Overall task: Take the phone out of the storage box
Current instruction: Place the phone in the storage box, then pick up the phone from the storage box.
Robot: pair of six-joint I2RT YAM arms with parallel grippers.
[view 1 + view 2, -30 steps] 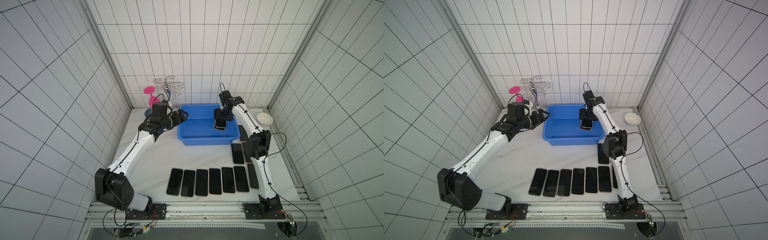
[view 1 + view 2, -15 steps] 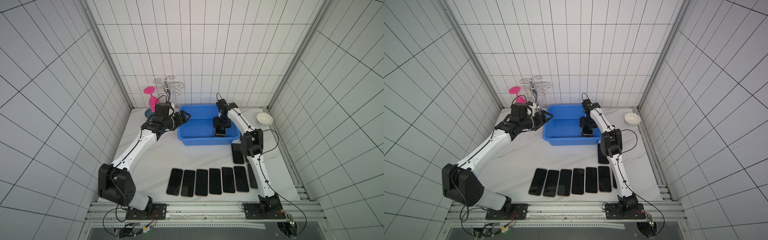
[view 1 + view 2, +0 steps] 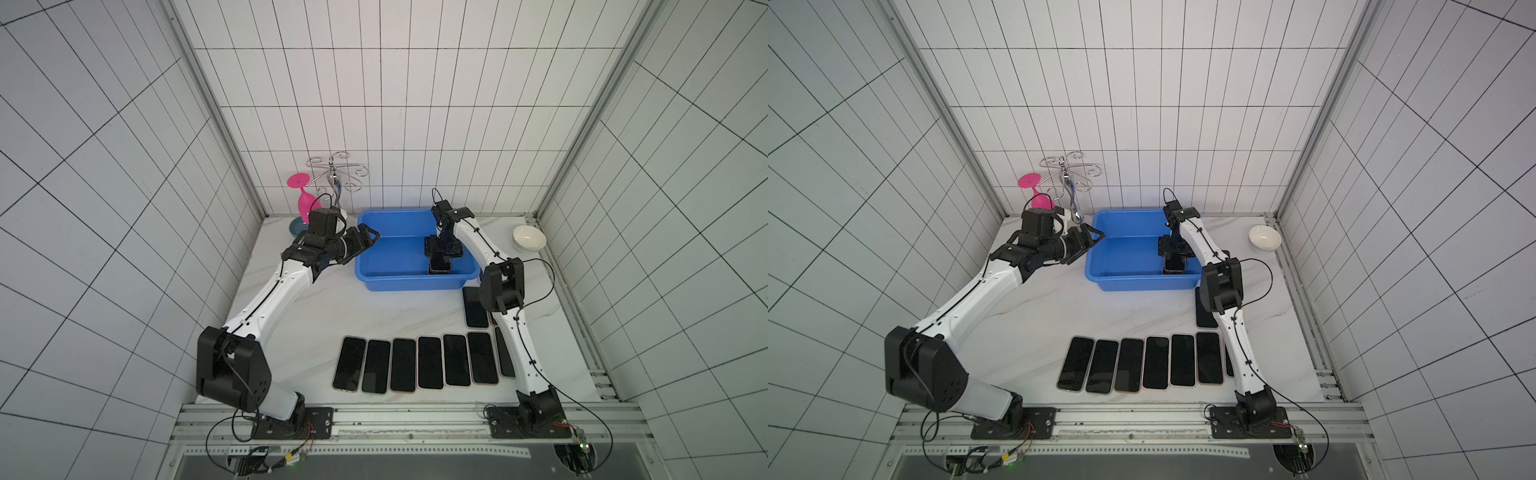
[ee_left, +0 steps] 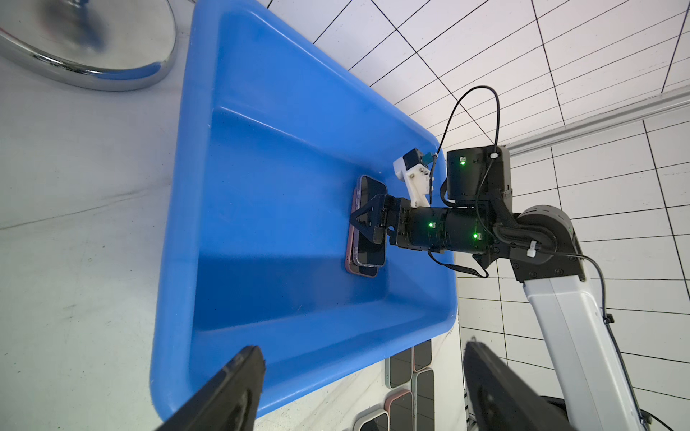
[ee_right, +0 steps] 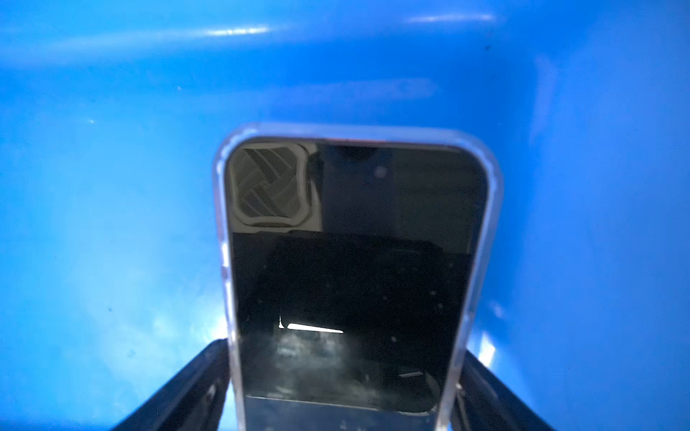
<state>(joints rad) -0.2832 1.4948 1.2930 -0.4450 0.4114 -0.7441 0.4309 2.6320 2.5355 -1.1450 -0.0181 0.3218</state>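
Observation:
The bright blue storage box [image 3: 409, 286] [image 3: 1142, 284] stands at the back of the table. Inside it, near its right end, a clear-cased phone [image 3: 439, 266] [image 5: 347, 261] lies face up on a pink-cased one [image 4: 360, 271]. My right gripper [image 3: 441, 253] [image 4: 356, 227] [image 5: 345, 349] reaches down into the box. Its fingers straddle the top phone's long edges, and a thin strip of blue shows beside one finger, so it stands open. My left gripper [image 3: 370, 235] [image 3: 1094, 237] [image 4: 363, 347] hovers open and empty over the box's left rim.
Several phones [image 3: 415, 363] lie in a row near the table's front, with more [image 3: 476, 307] under my right arm. A white bowl [image 3: 528, 239] sits back right. A pink goblet [image 3: 305, 199], a chrome rack [image 3: 336, 174] and a grey-blue dish [image 3: 297, 226] stand back left.
My right gripper has come down from above the box to its floor with the clear-cased phone, and its jaws have widened. My left gripper has barely moved.

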